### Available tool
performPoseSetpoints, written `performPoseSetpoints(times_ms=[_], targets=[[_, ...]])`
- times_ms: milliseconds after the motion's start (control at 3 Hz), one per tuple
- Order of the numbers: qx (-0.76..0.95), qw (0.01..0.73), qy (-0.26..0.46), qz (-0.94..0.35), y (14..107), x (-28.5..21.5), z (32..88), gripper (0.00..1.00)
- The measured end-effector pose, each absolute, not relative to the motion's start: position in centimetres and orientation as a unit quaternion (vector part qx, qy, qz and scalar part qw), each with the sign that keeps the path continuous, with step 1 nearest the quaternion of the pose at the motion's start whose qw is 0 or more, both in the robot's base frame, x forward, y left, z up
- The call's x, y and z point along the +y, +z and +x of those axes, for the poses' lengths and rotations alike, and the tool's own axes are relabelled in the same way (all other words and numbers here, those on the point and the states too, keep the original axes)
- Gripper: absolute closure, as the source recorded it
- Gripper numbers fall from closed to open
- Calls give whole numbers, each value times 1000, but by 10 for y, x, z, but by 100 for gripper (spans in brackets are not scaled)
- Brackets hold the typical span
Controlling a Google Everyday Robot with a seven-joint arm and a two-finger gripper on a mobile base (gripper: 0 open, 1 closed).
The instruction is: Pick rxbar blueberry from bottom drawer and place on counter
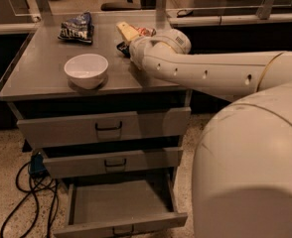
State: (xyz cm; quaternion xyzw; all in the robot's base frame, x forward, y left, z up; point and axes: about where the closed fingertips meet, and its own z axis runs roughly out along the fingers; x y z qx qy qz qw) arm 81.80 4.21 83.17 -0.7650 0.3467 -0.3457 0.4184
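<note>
Drawer at the bottom (121, 202) pulled out, bare grey floor showing, cables (29, 197) tangled on the ground to its left. Two closed drawers (106, 128) above, black handles. Up on the counter (36, 78): white bowl (86, 69) near the front, arm (210, 73) reaching in from the right. Gripper (126, 36) low over the counter past the bowl, can't tell if open or closed. Small dark rxbar (121, 47) right at it, label unreadable. Red can (147, 31) just behind. Dark-blue snack bag (77, 28) back left, white lettering, can't make out the words.
</note>
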Motion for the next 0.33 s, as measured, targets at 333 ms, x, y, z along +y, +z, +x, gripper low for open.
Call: performPoseSetpoints(times_ms=[333], targets=[[347,418,-346,-765,832,42,818,0]])
